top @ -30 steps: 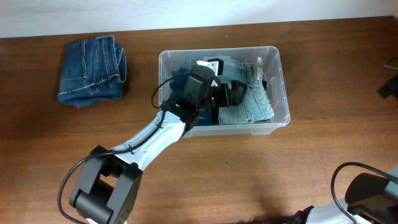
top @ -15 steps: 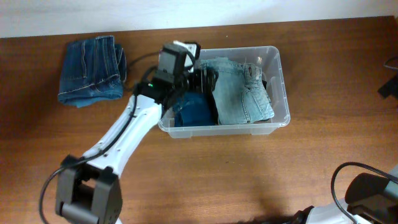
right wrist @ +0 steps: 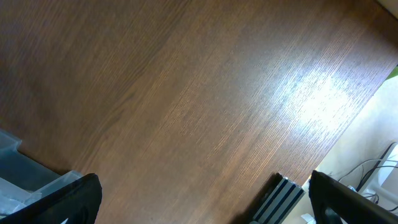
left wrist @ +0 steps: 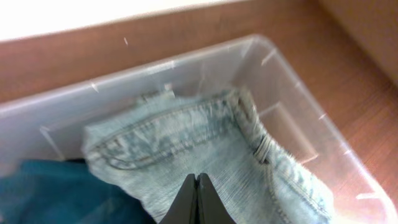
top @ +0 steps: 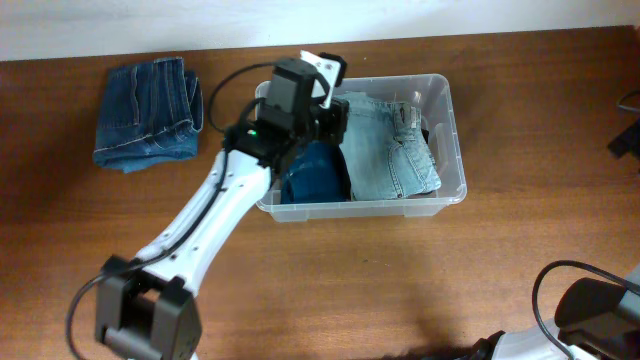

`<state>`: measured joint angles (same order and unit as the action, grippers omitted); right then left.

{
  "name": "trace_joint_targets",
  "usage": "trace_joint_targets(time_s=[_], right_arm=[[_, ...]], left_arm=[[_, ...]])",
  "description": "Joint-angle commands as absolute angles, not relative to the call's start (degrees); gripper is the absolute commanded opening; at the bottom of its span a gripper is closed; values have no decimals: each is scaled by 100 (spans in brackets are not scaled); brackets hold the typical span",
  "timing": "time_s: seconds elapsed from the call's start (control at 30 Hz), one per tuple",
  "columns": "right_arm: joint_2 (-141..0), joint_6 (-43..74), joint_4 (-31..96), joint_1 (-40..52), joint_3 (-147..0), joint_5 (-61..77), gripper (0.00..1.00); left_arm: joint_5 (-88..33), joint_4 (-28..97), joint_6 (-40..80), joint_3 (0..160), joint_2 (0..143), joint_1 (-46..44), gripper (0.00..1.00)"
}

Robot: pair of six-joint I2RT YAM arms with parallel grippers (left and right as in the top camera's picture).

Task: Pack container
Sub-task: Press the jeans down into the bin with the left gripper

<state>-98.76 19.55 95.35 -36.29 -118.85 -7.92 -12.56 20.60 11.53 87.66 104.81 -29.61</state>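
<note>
The clear container stands at the middle of the table. Inside it lie folded light blue jeans on the right and a dark blue garment on the left. My left gripper hovers over the container's back left part. In the left wrist view the left gripper is shut with nothing in it, just above the light jeans, with the container's wall beyond. My right gripper stands open over bare wood, holding nothing.
Folded dark blue jeans lie on the table left of the container. In the right wrist view an aluminium rail runs along the table's edge near one finger, and a pale plastic corner shows at lower left.
My left arm swung from the container's middle to its back left. Its jaws went from open to shut, empty. The jeans in the container now lie uncovered. The right arm is unchanged.
</note>
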Motion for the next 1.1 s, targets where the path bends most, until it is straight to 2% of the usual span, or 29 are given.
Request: trace_joint_targets(time_s=[0.0, 0.37, 0.87, 1.07], right_arm=[[-9900, 2025, 9515, -3638, -11865, -821, 98], [-9900, 2025, 9515, -3640, -11865, -821, 98], [-9900, 2025, 9515, -3638, -11865, -819, 99], [-9900, 2025, 9515, -3640, -11865, -819, 98]], left_arm=[[-1219, 2106, 1013, 8796, 11008, -3026, 1], [-1216, 2259, 897, 8796, 11931, -3033, 1], [-1824, 2821, 720, 9253, 10650, -3297, 1], [-1817, 3304, 718, 9249, 10827, -3728, 1]])
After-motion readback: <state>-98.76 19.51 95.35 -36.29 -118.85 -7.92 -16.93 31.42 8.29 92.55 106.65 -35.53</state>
